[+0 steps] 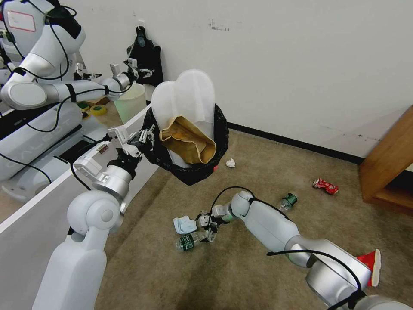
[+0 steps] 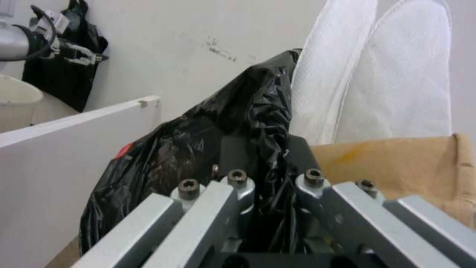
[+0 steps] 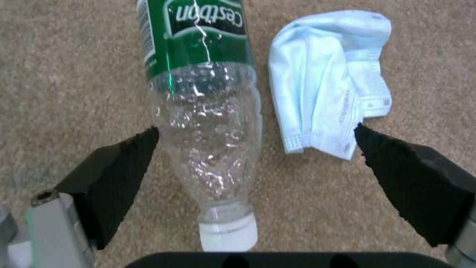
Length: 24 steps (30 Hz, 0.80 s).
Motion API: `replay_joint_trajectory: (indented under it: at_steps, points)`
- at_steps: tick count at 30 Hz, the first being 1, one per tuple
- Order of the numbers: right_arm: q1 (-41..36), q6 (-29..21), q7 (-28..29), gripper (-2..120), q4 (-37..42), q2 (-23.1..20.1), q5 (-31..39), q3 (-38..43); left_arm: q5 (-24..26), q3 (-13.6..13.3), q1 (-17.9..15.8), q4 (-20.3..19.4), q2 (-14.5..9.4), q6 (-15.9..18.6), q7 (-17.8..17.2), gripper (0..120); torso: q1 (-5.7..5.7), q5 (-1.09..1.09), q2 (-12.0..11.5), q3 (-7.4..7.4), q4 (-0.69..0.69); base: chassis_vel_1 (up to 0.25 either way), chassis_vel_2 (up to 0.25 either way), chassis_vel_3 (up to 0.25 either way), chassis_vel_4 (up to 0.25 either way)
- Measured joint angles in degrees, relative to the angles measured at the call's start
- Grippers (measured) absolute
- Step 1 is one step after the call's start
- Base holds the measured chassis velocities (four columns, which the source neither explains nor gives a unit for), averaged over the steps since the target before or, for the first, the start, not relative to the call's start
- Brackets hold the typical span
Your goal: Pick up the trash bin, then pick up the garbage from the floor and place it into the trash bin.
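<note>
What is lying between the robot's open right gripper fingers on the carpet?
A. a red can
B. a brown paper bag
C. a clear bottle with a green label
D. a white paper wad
C. The right wrist view shows the right gripper open over the carpet, with the clear bottle between its fingers, one finger close beside it, and the pale blue mask next to it.

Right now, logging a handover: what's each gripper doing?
Left gripper: shut on the black-bagged round red trash bin.
Right gripper: open over a clear green-labelled bottle.
</note>
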<state>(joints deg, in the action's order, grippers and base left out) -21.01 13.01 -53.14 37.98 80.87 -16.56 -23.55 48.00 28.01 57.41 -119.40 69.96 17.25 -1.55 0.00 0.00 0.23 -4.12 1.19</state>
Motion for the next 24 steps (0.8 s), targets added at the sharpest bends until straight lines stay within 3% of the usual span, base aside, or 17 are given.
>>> replay_joint_trajectory:
  at_steps: [24]
  points:
    - [-0.22, 0.27, 0.45, 100, -1.1, 1.49, 0.02, -1.09, -0.1, 0.39, 0.3, 0.1, 0.01, -0.27, 0.29, 3, 0.0, 0.0, 0.0, 0.0, 0.0, 0.0, 0.0, 0.0, 0.0]
